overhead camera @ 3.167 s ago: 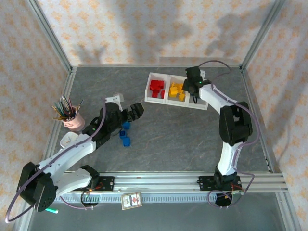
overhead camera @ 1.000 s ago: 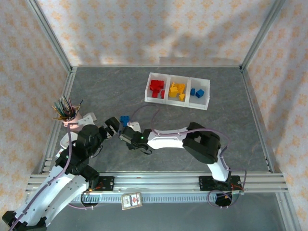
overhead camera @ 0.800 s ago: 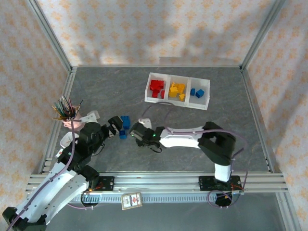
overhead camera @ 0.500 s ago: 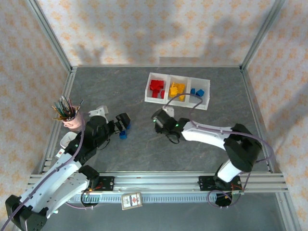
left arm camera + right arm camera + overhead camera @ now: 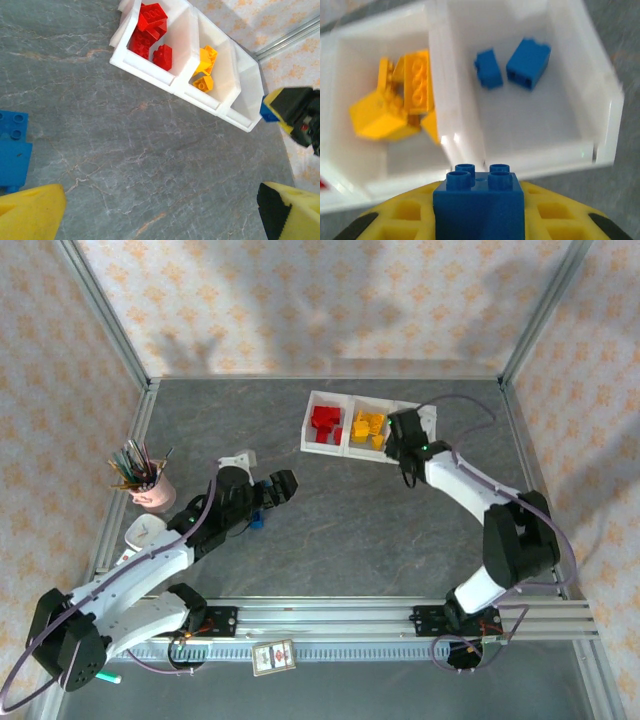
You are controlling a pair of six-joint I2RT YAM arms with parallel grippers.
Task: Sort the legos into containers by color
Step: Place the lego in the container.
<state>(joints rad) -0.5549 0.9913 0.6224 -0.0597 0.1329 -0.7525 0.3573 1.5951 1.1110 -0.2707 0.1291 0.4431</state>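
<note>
The white tray of three joined bins (image 5: 346, 451) stands at the back middle of the table. Its left bin holds red legos (image 5: 150, 31), its middle bin yellow ones (image 5: 400, 102), and its right bin two blue ones (image 5: 528, 62). My right gripper (image 5: 405, 443) hovers at the tray's near edge by the right bin, shut on a blue lego (image 5: 479, 202). My left gripper (image 5: 160, 212) is open over bare table, with nothing between its yellow fingers (image 5: 31, 211). Blue legos (image 5: 12, 145) lie on the table just beside it, also seen as blue legos (image 5: 258, 514) under that arm.
A pink cup of pens (image 5: 150, 488) stands at the left, close to the left arm. A small card (image 5: 273, 657) lies on the front rail. Aluminium frame posts and patterned walls close off the table's back and sides.
My right arm has swung from the table's left-middle, by the blue legos, back to the tray with a blue lego in its grip. My left gripper has shifted a little to the right.
</note>
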